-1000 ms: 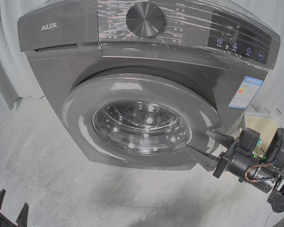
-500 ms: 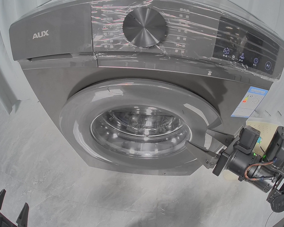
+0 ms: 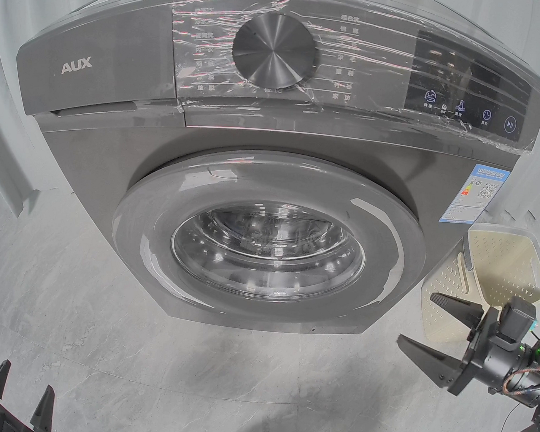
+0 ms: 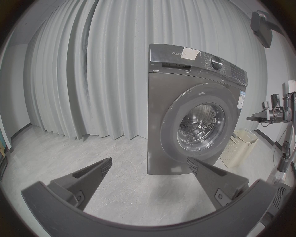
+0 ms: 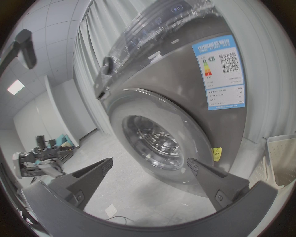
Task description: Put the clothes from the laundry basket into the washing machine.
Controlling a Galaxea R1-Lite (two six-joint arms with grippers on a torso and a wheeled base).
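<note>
The washing machine (image 3: 273,136) fills the centre and upper part of the head view, its round door (image 3: 268,252) shut. The laundry basket (image 3: 508,265) stands on the floor (image 3: 157,351) at the right edge of the frame, just beside the machine's lower right corner. The right end effector (image 3: 417,319) hangs at lower right, in front of the basket, its 2 fingers spread apart and empty. The left end effector (image 3: 25,378) sits in the lower left corner, its fingers also apart.
</note>
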